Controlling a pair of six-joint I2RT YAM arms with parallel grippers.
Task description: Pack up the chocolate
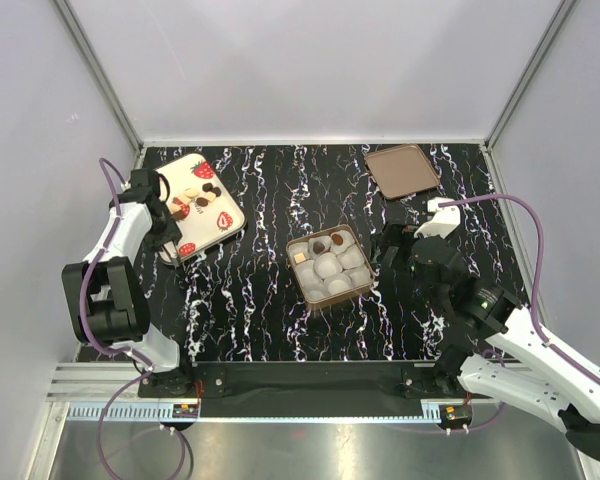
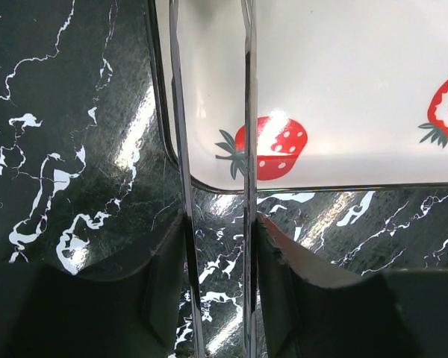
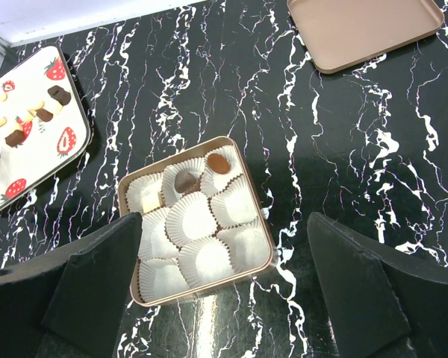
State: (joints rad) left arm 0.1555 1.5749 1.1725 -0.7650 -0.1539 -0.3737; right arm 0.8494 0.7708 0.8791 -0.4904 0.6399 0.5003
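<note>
Several dark and cream chocolate pieces [image 1: 202, 195] lie on the white strawberry-print tray [image 1: 225, 222] at the far left; the right wrist view shows them too [image 3: 41, 110]. My left gripper [image 1: 168, 245] reaches over that tray's near corner. Its two thin blades [image 2: 248, 149] run parallel with a narrow gap; only table and tray [image 2: 343, 89] show between them, and the tips are out of frame. The gold box [image 1: 365, 283] of white paper cups holds three pieces: brown [image 3: 220, 162], dark [image 3: 184, 181], cream [image 3: 151, 201]. My right gripper [image 3: 224, 220] hovers open beside the box, holding nothing.
The box's flat brown lid [image 1: 402, 170] lies at the back right [image 3: 362, 30]. Black marbled tabletop [image 1: 280, 200] separates tray and box. Grey enclosure walls stand close on the left, back and right.
</note>
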